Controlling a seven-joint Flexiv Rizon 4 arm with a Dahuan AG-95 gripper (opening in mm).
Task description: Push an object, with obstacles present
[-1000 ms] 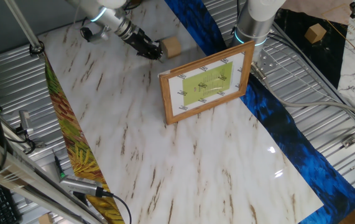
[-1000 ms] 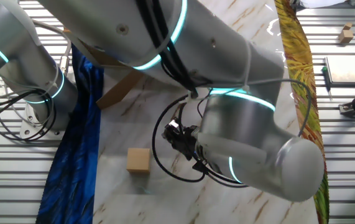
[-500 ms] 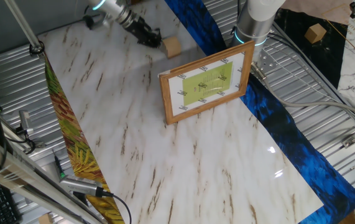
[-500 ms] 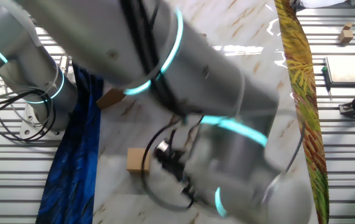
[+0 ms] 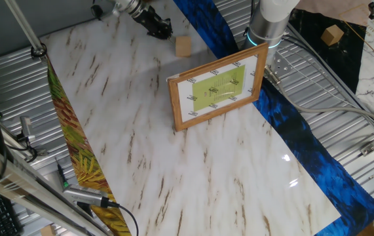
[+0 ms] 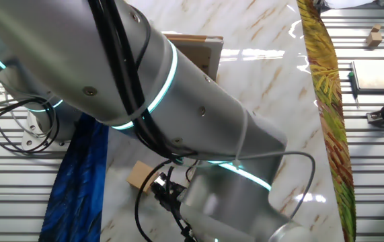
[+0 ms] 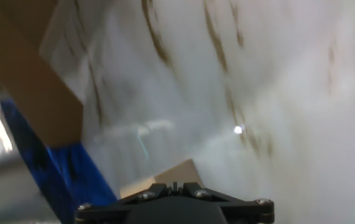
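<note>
A small wooden block lies on the marble tabletop near its far edge, left of the blue cloth. My gripper hangs a short way to the block's upper left, apart from it, with its black fingers pressed together and nothing between them. From the other side, the block shows tilted beside the blue cloth, and the arm's bulk hides most of the gripper. In the hand view, the shut fingertips sit at the bottom edge with the block just beyond them.
A wooden picture frame with a green print stands upright in the middle of the table, right of and nearer than the block. A blue cloth runs along the table's right side and a leaf-patterned strip along the left. The arm's base stands behind the frame.
The gripper has drawn back from the block toward the table's far edge, up in the fixed view. The block has turned slightly and stays in about the same place.
</note>
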